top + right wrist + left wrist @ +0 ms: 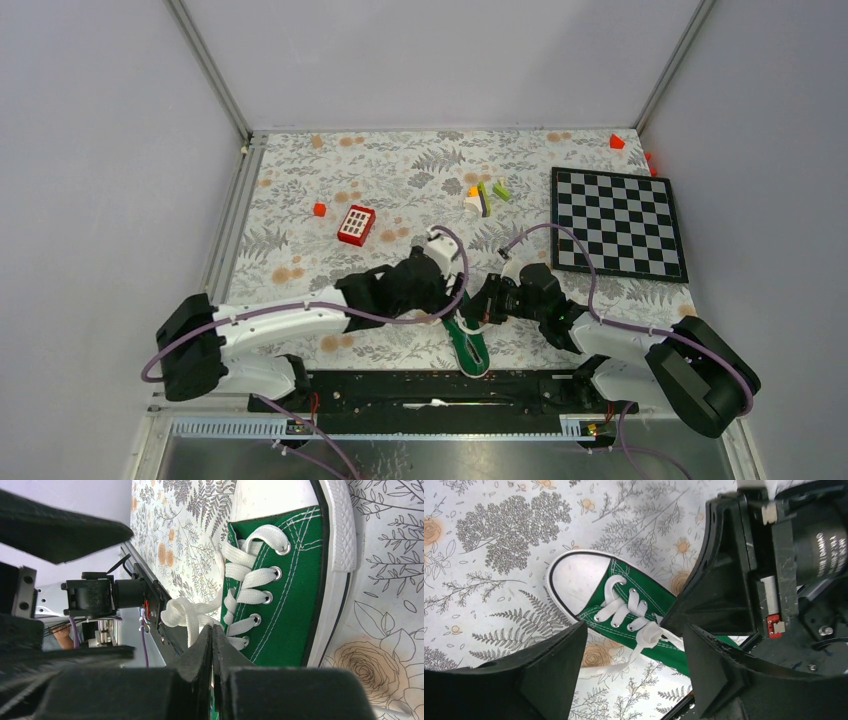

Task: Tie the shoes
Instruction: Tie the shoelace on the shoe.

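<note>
The green shoe lies near the table's front edge between the two arms; its white toe cap shows in the left wrist view. My left gripper hovers open over the laces, its fingers either side of a bunched knot of lace. A loose strand trails from there across the cloth. My right gripper is pressed shut beside the eyelets, and a taut strand of the white lace runs from the bunch into its tips. Seen from above, both grippers meet over the shoe.
A red-and-white keypad block sits at mid left. A chessboard lies at the right, small coloured blocks near the middle back, and red pieces in the far corner. The black base rail runs just behind the shoe's heel.
</note>
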Action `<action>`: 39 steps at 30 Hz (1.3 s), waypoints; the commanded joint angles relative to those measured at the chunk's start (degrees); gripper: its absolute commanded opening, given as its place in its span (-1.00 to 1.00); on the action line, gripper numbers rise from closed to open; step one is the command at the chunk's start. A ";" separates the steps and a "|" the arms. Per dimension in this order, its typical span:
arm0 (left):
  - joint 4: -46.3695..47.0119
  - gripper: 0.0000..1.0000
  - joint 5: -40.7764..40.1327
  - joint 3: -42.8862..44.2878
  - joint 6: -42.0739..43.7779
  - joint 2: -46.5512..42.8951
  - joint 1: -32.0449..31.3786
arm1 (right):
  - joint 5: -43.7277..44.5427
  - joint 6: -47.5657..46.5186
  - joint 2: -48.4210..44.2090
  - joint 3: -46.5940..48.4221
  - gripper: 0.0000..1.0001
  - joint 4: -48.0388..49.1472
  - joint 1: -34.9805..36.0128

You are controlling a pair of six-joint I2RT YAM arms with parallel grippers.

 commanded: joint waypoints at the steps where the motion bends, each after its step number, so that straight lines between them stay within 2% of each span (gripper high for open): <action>1: -6.56 0.49 -9.93 6.43 -0.83 3.63 -4.10 | -0.59 -0.21 0.68 1.01 -1.00 1.09 0.65; 11: -11.18 0.14 -13.69 12.45 -1.50 9.66 -6.85 | -0.45 -0.19 0.18 0.80 -1.00 0.96 0.62; 22: -13.45 0.12 -12.87 15.15 -1.87 13.50 -7.77 | -0.30 -0.07 -0.23 0.58 -1.00 1.00 0.70; 30: -13.61 -0.10 -13.30 15.72 -1.69 13.82 -8.06 | -0.24 -0.10 -0.36 0.54 -1.00 0.91 0.73; 39: -15.15 -0.10 -11.42 17.12 -0.95 15.56 -8.40 | -0.22 -0.01 -0.29 0.51 -1.00 1.00 0.72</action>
